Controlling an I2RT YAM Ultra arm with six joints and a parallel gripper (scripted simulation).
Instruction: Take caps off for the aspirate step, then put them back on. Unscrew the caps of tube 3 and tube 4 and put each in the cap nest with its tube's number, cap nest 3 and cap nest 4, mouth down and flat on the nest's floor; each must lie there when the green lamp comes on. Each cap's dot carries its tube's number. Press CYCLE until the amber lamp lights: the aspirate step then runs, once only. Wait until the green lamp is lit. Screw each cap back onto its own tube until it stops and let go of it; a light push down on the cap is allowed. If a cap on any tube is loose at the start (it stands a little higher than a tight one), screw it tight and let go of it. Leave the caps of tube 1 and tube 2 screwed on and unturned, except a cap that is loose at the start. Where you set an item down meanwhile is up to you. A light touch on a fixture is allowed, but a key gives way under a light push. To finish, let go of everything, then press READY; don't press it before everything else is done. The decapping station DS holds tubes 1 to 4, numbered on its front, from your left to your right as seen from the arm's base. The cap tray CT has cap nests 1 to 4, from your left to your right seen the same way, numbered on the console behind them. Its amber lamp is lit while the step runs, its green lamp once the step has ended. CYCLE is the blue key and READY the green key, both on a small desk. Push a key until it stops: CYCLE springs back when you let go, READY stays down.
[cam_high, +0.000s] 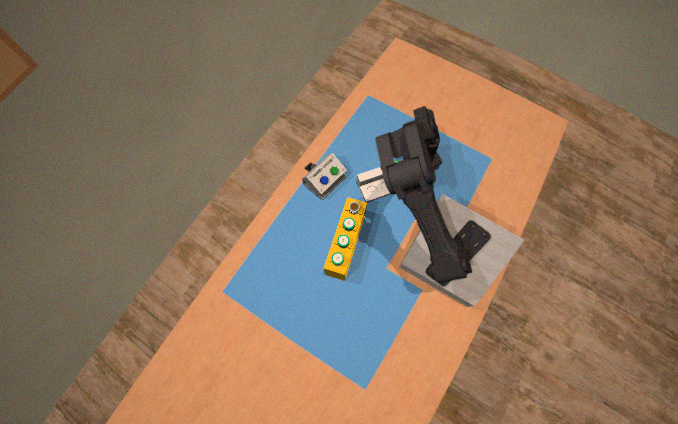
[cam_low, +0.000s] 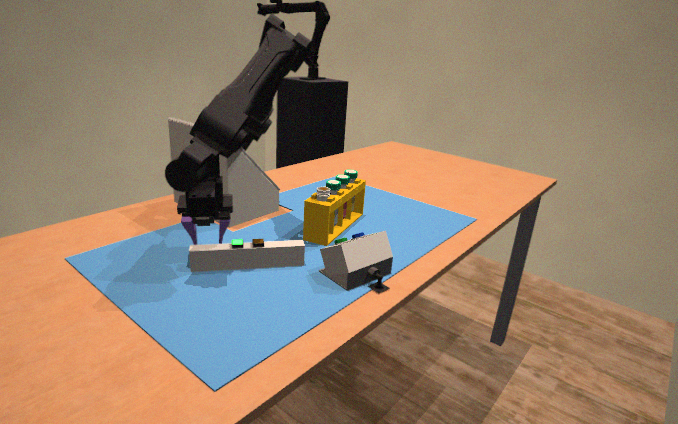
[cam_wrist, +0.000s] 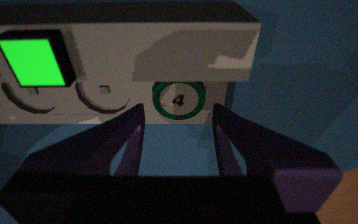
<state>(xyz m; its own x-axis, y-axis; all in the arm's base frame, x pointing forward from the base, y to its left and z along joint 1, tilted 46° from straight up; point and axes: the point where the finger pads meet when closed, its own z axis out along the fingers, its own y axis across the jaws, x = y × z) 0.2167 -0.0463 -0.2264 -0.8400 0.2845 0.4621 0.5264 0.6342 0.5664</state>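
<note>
The yellow decapping station (cam_high: 345, 237) holds several tubes. The tube at its far end (cam_high: 354, 206) stands open, also seen in the exterior view (cam_low: 323, 192). The other three tubes carry green-rimmed caps (cam_high: 343, 240). The cap with the dot 4 (cam_wrist: 178, 100) lies in the end nest of the grey cap tray (cam_low: 246, 255). The tray's green lamp (cam_wrist: 32, 61) is lit; the lamp beside it (cam_low: 258, 242) is dark. My gripper (cam_low: 205, 232) hangs open and empty right over that cap, fingers pointing down to either side of it.
The key desk (cam_high: 325, 174) with the blue key (cam_high: 324, 180) and the green key (cam_high: 334, 170) stands beside the station's far end. Two empty nests (cam_wrist: 102, 90) lie left of the cap. The grey arm mount (cam_low: 240, 185) and a black pillar (cam_low: 311, 120) stand behind.
</note>
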